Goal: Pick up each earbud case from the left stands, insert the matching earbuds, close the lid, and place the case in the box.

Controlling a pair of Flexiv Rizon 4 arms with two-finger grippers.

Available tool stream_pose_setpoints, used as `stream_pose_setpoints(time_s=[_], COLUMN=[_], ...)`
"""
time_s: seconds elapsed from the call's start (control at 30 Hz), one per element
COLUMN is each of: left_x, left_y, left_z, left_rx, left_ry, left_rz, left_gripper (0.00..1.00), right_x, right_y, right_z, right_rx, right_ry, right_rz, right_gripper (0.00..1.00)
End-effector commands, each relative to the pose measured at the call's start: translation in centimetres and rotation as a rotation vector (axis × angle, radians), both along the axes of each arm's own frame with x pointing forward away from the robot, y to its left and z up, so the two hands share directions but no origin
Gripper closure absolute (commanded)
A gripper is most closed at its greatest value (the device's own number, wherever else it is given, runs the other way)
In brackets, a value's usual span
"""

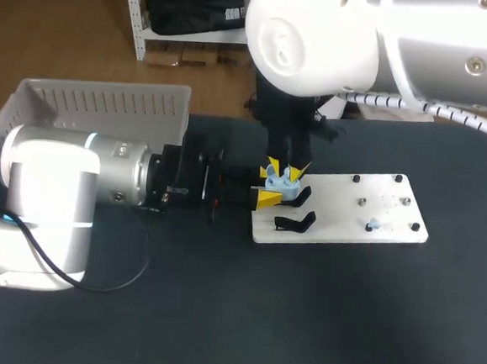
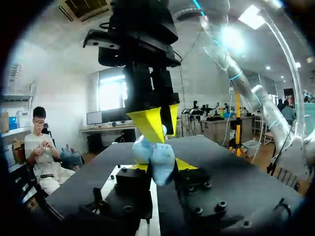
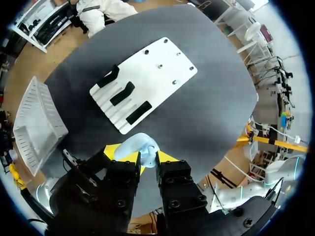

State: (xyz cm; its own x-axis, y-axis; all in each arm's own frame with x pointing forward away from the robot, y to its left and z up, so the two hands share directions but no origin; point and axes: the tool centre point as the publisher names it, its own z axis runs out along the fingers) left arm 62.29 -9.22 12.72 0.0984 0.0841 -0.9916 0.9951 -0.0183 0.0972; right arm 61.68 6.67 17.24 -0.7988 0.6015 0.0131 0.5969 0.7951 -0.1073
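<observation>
Over table, left pincer clasps case, what right pincer clasps is unclear.

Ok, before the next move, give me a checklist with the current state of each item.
1. Left gripper shut on the earbud case from both sides: ok.
2. Right gripper hold on the case: cannot tell.
3. Case lid closed: cannot tell.
4. All earbuds inserted: not ok, a small blue earbud lies on the white board.
5. Box in view behind the left arm: ok.
</observation>
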Motion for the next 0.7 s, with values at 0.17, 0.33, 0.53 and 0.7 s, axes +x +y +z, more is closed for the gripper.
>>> stream_pose_setpoints(time_s=[0.17, 0.33, 0.53, 0.7], left_x=[-0.1, -0.1, -0.1, -0.1], left_y=[-0.2, -0.2, -0.2, -0.2], left_z=[-0.1, -0.1, -0.1, -0.1], left_rx=[-0.005, -0.005, -0.005, -0.005], left_ry=[-0.004, -0.004, -0.004, -0.004], left_rz=[0.003, 0.003, 0.003, 0.003], left_gripper=[1.0, 1.0, 1.0, 1.0], right_x=[0.5, 0.3, -0.1, -0.5], right_y=[0.4, 0.6, 0.6, 0.7], right_z=[-0.4, -0.6, -0.8, -0.6], right_rx=[-0.012, -0.015, -0.015, 0.0], right_ry=[0.012, 0.011, 0.014, 0.008], right_rz=[0.005, 0.015, 0.026, 0.026], right_gripper=[1.0, 1.0, 1.0, 0.51])
